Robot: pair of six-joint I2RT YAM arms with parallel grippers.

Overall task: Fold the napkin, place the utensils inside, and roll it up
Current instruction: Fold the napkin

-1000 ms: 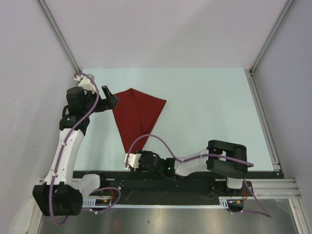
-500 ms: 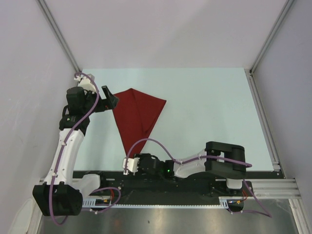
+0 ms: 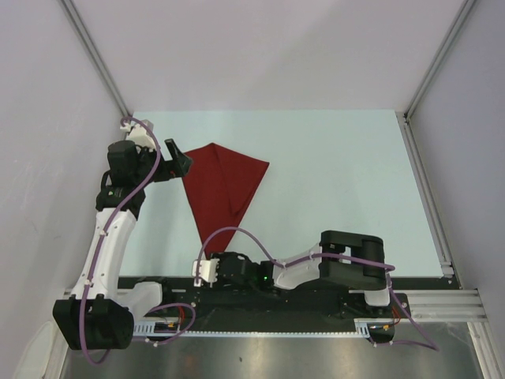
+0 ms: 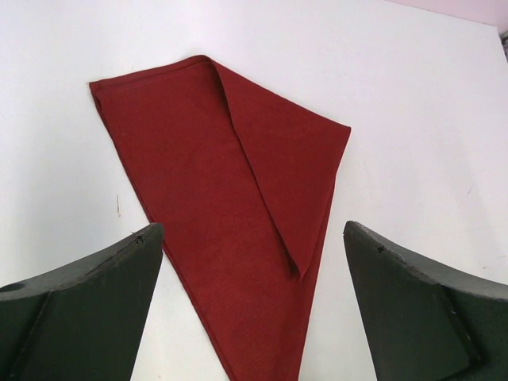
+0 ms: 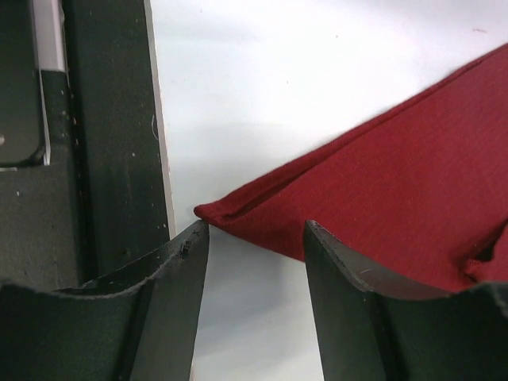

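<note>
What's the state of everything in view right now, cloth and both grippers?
napkin: folded into a kite shape, lying flat, not held by either gripper.
left gripper: open wide, over the napkin, holding nothing.
right gripper: open, at the napkin's near tip, not gripping it.
fork: not visible in any view.

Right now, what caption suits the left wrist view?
Open left gripper hovers above the red napkin, folded into a kite shape on the table.

napkin [image 3: 223, 185]: 1, apparently two layers | left gripper [image 4: 252, 228], right gripper [image 5: 255, 226]: 2
</note>
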